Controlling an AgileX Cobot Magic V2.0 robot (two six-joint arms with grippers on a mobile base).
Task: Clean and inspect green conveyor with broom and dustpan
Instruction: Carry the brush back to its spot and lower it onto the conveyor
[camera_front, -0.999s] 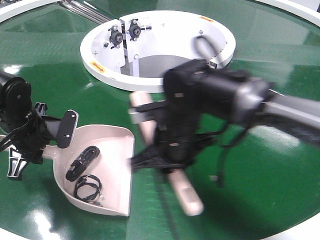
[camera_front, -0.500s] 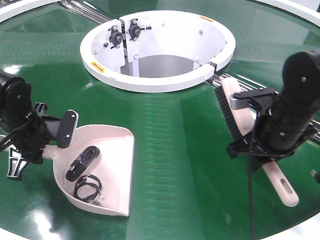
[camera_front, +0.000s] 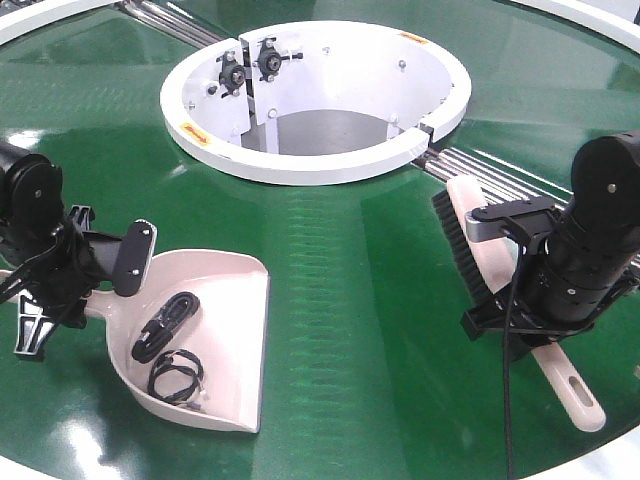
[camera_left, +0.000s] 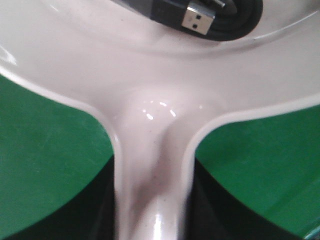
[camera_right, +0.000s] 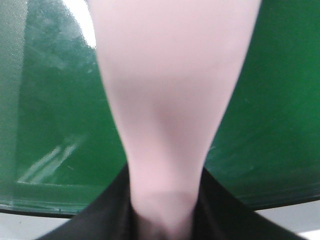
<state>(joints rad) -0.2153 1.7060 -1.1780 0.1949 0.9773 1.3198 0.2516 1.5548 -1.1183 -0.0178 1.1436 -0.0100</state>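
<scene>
Dustpan in the left claw, broom in the right.
The left gripper (camera_front: 88, 285) is clamped on the handle of the dustpan (camera_front: 228, 300), which rests on the green conveyor (camera_front: 350, 300) at near left and holds black cables (camera_front: 165, 325). The right gripper (camera_front: 528, 322) grasps the broom (camera_front: 470, 215) mid-handle, its head beside the rollers (camera_front: 500, 180).

Bright, even overhead light. White glare patches sit on the green conveyor (camera_front: 330, 290) left of the dustpan (camera_front: 232, 290) and below it. Front view sharp; close-up broom (camera_right: 170, 100) blurred.
</scene>
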